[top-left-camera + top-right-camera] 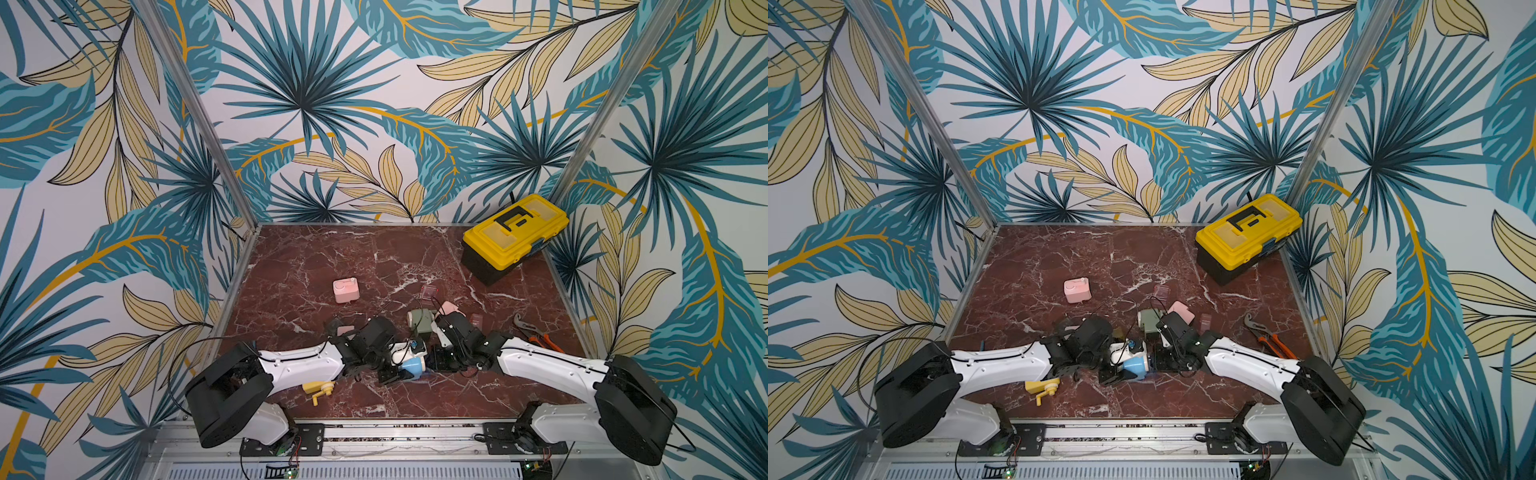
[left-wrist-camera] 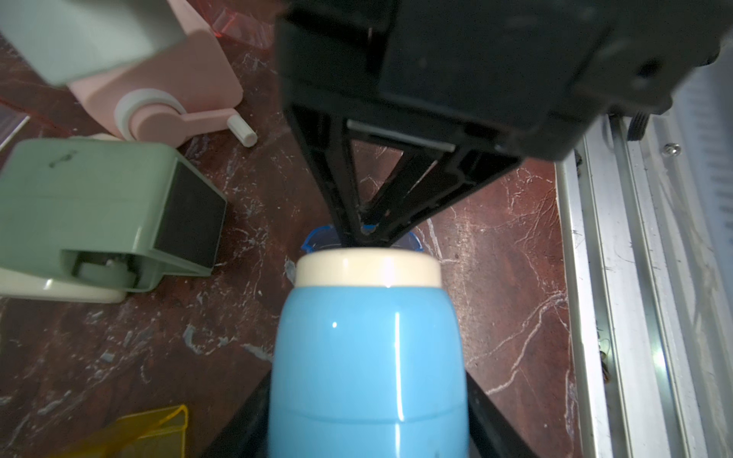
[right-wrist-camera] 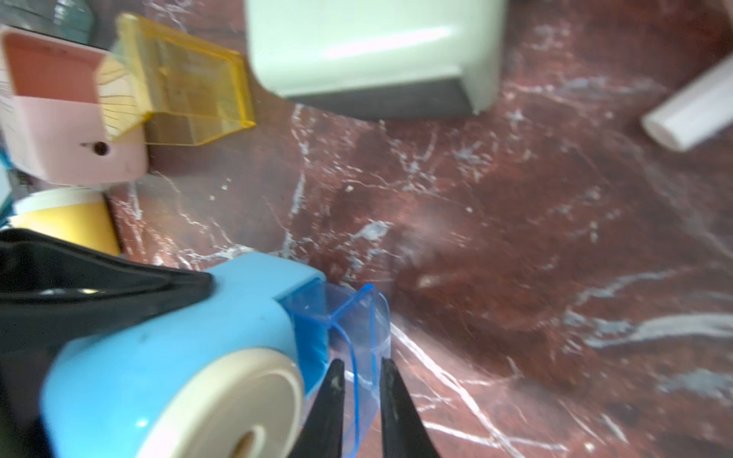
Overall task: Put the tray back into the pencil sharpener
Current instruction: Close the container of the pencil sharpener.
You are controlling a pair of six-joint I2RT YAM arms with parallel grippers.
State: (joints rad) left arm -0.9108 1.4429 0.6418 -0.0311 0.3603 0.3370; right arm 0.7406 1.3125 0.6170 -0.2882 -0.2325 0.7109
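Note:
The blue pencil sharpener with a cream end cap lies near the table's front middle. My left gripper is shut on its body, black fingers on both sides. The clear blue tray sits partly inside the sharpener's slot, its outer end sticking out. My right gripper stands around the tray's outer wall, jaws slightly apart with a small gap on each side. In the left wrist view only a blue edge of the tray shows behind the sharpener.
A green sharpener and a pink one lie just behind the grippers. Another pink sharpener stands mid-table, a yellow one front left. A yellow tray, toolbox and pliers are also there.

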